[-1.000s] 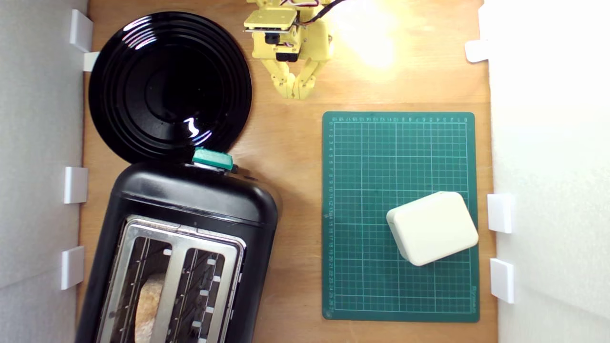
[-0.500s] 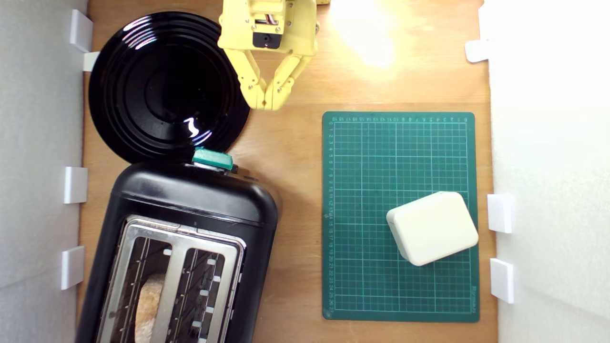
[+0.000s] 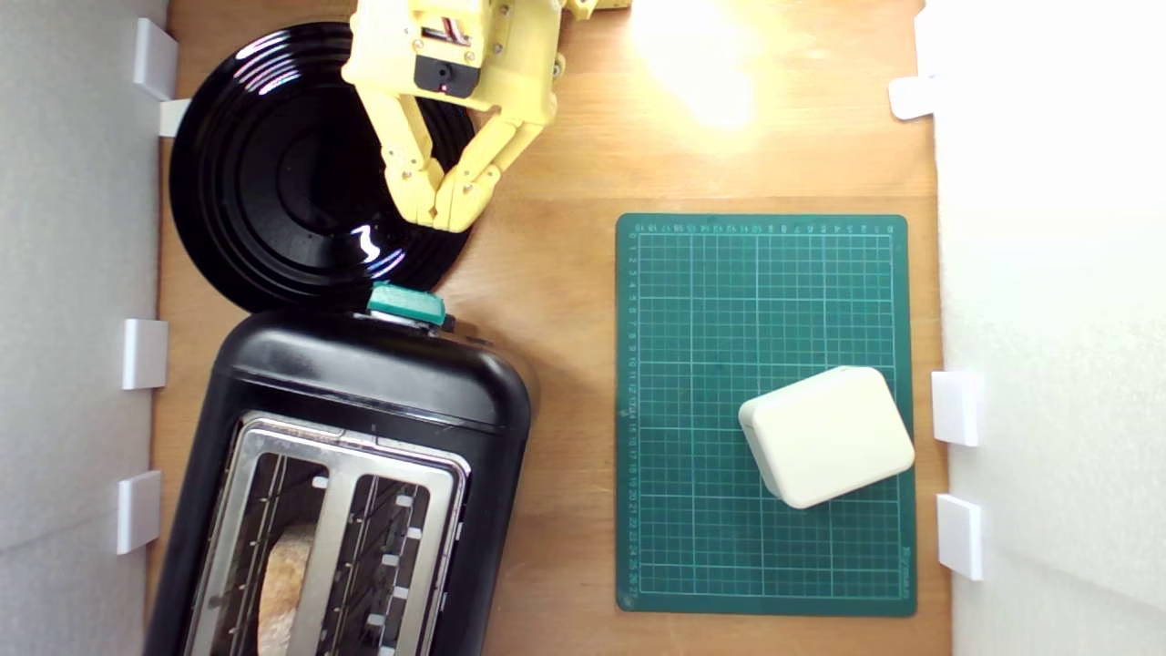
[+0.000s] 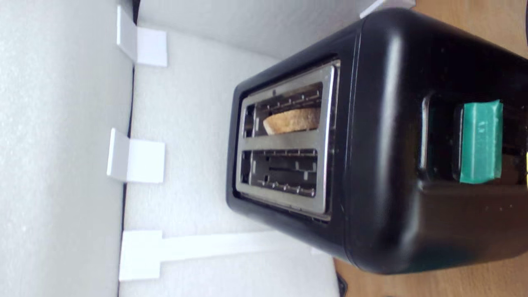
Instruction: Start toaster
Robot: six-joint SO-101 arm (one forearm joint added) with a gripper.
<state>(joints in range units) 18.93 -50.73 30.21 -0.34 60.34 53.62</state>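
I find the toaster (image 3: pixel 364 456) at the lower part of the exterior view's left, standing on the table (image 3: pixel 547 273) against the foam wall, its lever end butted close to the black plate (image 3: pixel 273 164). The body is bulky, rigid and glossy; I judge it heavy enough to stay put under a downward push, though the polished shell would be slippery and offers nothing to grasp. A slice of bread (image 4: pixel 293 119) sits in one slot, the other slot is empty. The only sensible contact point is the teal lever (image 3: pixel 407 303), a small stiff tab projecting from the end face; in the wrist view it sits at the upper end of its track, so I judge it not yet depressed. My gripper (image 3: pixel 442 214) hangs over the plate's edge, near the lever but apart from it, fingertips pressed together and holding nothing. I would bear down on the tab's top face squarely, since a narrow tab invites slipping off sideways. The mat (image 3: pixel 765 410) and white box (image 3: pixel 824 437) are well apart
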